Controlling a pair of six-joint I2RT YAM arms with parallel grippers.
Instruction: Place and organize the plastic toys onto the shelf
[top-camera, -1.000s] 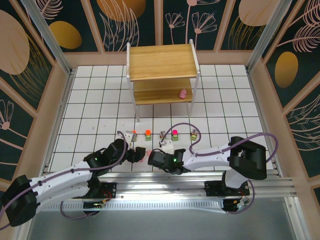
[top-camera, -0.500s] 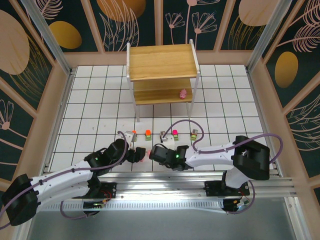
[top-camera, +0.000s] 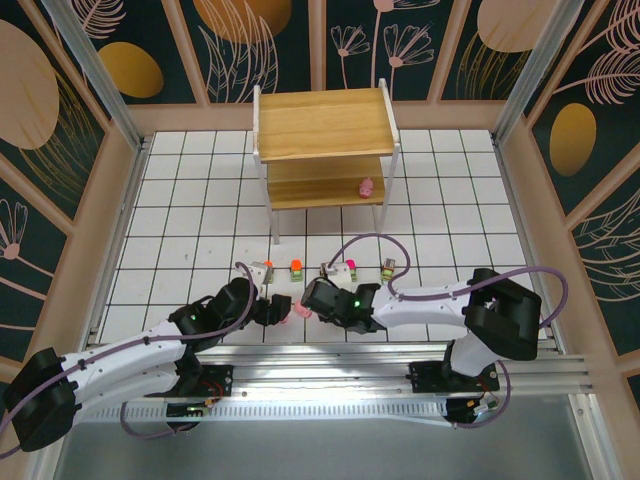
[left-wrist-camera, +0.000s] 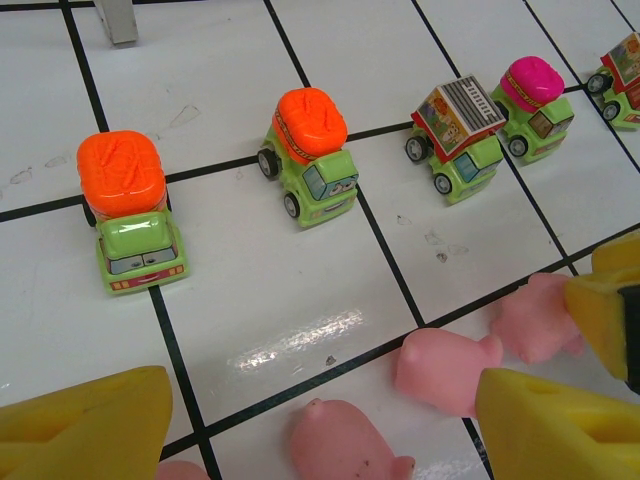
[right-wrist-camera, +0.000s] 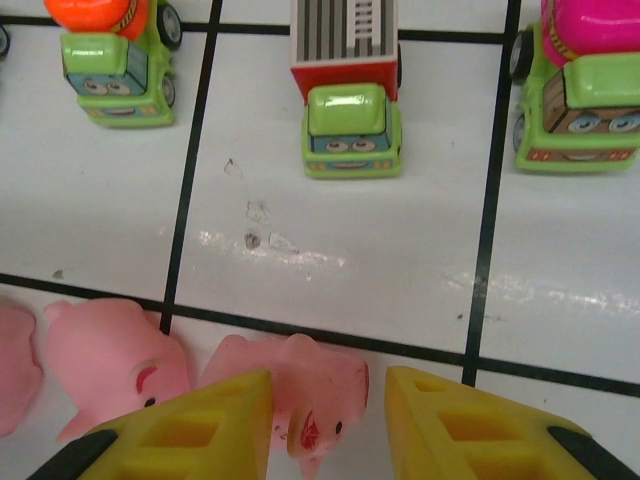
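Several small green trucks stand in a row: two orange-topped (left-wrist-camera: 135, 210) (left-wrist-camera: 312, 155), a striped one (left-wrist-camera: 462, 125) (right-wrist-camera: 350, 100) and a magenta one (left-wrist-camera: 535, 95) (right-wrist-camera: 585, 90). Pink pigs (top-camera: 287, 308) lie in front of them. My left gripper (left-wrist-camera: 320, 430) (top-camera: 272, 311) is open low over the pigs, with one pig (left-wrist-camera: 345, 440) between its yellow fingers. My right gripper (right-wrist-camera: 330, 430) (top-camera: 312, 298) straddles another pig (right-wrist-camera: 300, 385). Its left finger (right-wrist-camera: 190, 430) touches that pig and a gap shows at the right finger (right-wrist-camera: 470, 430). One pig (top-camera: 366, 186) sits on the lower tier of the wooden shelf (top-camera: 325, 125).
More pigs (right-wrist-camera: 115, 365) (left-wrist-camera: 445, 365) crowd close beside the one being straddled. The two grippers are nearly touching; a right finger (left-wrist-camera: 610, 300) shows in the left wrist view. The shelf's white legs (top-camera: 272, 225) stand just behind the truck row.
My right gripper has moved only slightly over the pigs, next to the left gripper. The left arm has stayed put.
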